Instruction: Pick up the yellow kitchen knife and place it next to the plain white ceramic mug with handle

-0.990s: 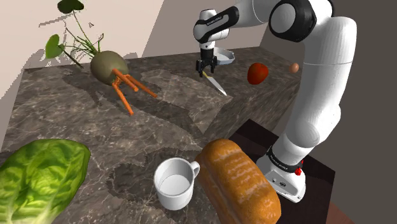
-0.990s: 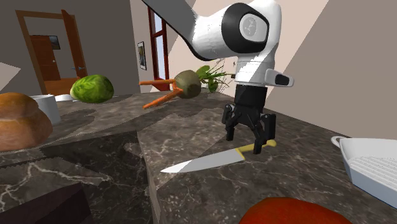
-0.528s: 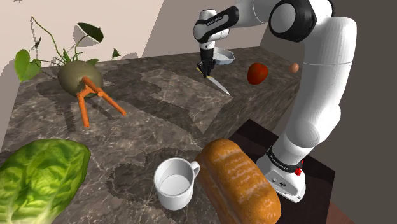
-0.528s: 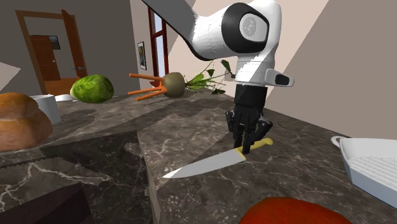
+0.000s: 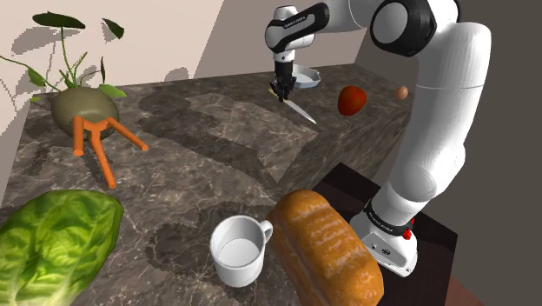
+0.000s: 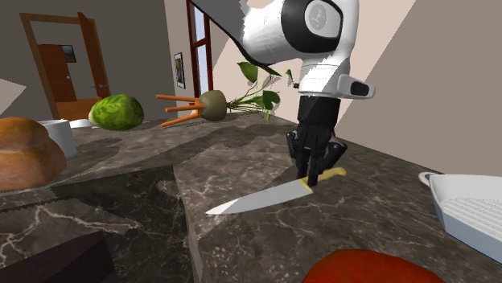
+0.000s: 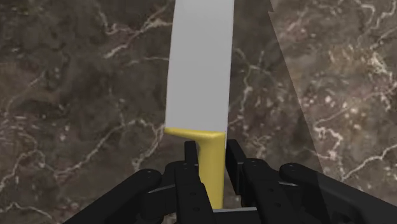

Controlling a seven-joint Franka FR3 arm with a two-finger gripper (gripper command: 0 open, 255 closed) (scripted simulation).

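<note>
Over veined dark stone [image 7: 76, 95], fingers [image 7: 191, 168] clasp the yellow-handled knife [image 7: 198, 76].

arm [image 5: 439, 113] stretched out, wrist pointing down | pincer [image 6: 315, 178] clamped on knife [image 6: 256, 198] handle

Body notes. Glossy white arm [image 5: 445, 104]: rounded tube links, thick near the base, slimmer toward the wrist. Round joints [image 5: 401, 21] between the white shells, dark grey to black. At the bottom a black collar [image 5: 382, 222] with small white lettering; the white foot under it carries a small red dot [image 5: 408, 233]. The shoulder view shows another black band with white lettering at the wrist. In the second exterior view the white wrist housing bears a round grey cap [image 6: 320, 14] and a white flange [image 6: 352, 85] with a dark end face. All-black end effector [image 6: 315, 178]: boxy body, two narrow fingers [image 7: 190, 160]. Dark box stand [image 5: 346, 184].
</note>
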